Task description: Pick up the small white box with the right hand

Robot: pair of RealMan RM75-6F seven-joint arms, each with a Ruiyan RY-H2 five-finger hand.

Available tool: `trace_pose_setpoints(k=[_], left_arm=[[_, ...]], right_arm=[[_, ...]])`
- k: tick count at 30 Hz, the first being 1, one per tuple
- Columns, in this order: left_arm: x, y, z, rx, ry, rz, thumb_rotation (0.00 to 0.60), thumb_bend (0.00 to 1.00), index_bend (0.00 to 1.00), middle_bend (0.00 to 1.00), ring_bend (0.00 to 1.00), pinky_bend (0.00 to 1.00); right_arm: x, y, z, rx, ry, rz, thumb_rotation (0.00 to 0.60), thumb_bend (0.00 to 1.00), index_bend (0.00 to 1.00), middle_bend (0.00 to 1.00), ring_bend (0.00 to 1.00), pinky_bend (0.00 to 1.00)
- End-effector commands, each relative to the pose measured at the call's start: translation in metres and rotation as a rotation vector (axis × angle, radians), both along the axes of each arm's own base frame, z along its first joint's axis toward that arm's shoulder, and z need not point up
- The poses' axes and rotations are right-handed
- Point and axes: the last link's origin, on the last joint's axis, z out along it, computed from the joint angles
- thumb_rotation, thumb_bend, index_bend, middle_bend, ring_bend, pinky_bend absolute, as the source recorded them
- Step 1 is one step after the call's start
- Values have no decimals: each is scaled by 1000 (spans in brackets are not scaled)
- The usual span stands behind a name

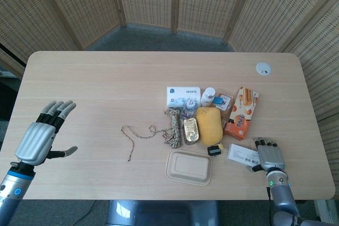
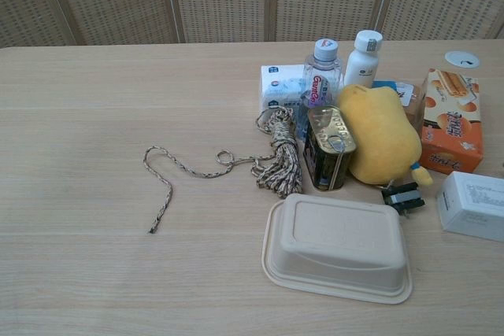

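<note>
At the far left, only the head view shows the left hand (image 1: 38,138). It is grey and ribbed, with fingers spread and holding nothing. Next comes a thin speckled rope (image 2: 277,155), partly wound in a bundle. A smooth beige lunch box (image 2: 339,246) with round corners lies in front of a shiny gold tin (image 2: 329,147) and a soft yellow plush toy (image 2: 380,134). The small white box (image 1: 242,154) lies flat on the wooden table (image 1: 95,83), at its right near edge. The right hand (image 1: 270,155) touches its right end, fingers close together. I cannot tell if it grips. The chest view shows the box but not this hand.
</note>
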Motion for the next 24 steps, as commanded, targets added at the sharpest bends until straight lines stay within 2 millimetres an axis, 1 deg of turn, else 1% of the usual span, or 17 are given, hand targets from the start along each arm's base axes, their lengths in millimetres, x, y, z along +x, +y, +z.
trace_pose_setpoints(k=[1, 2, 3, 4, 6, 7, 8, 10, 11, 13, 16, 20, 24], left_arm=[[0, -1, 2, 6, 2, -1, 600, 153, 0, 0, 0, 0], [1, -2, 2, 10, 2, -1, 600, 153, 0, 0, 0, 0], [1, -2, 3, 12, 2, -1, 600, 155, 0, 0, 0, 0], [1, -2, 3, 14, 2, -1, 600, 155, 0, 0, 0, 0], [1, -3, 4, 18, 3, -1, 600, 155, 0, 0, 0, 0], [1, -3, 4, 19, 4, -1, 600, 154, 0, 0, 0, 0], [1, -3, 4, 19, 4, -1, 600, 154, 0, 0, 0, 0], [2, -3, 3, 17, 3, 0, 600, 153, 0, 0, 0, 0], [2, -2, 2, 14, 3, 0, 600, 154, 0, 0, 0, 0], [3, -1, 1, 11, 4, -1, 600, 155, 0, 0, 0, 0], [3, 0, -1, 6, 6, 0, 600, 154, 0, 0, 0, 0], [2, 1, -1, 6, 7, 6, 600, 153, 0, 0, 0, 0], [1, 0, 0, 6, 9, 12, 600, 154, 0, 0, 0, 0]], right_arm=[[-3, -6, -6, -7, -27, -20, 531, 137, 0, 0, 0, 0], [-2, -7, -7, -12, -38, -17, 565, 137, 0, 0, 0, 0], [-1, -8, -8, -18, -46, -12, 584, 138, 0, 0, 0, 2], [-1, -9, -8, -24, -54, -7, 600, 140, 0, 0, 18, 30], [0, -10, -7, -40, -71, 6, 600, 141, 0, 10, 151, 152], [1, -11, -7, -46, -75, 14, 600, 141, 0, 43, 262, 236], [2, -11, -6, -52, -79, 23, 600, 141, 1, 103, 360, 302], [4, -11, -6, -63, -94, 40, 600, 142, 31, 241, 496, 381], [4, -11, -6, -69, -103, 47, 600, 142, 60, 305, 552, 411], [6, -12, -5, -77, -111, 58, 600, 142, 110, 384, 619, 455], [6, -12, -4, -90, -127, 65, 600, 142, 149, 431, 664, 487], [10, -15, 2, -110, -139, 86, 600, 144, 179, 462, 683, 501], [20, -22, 16, -144, -149, 133, 600, 144, 210, 491, 703, 508]])
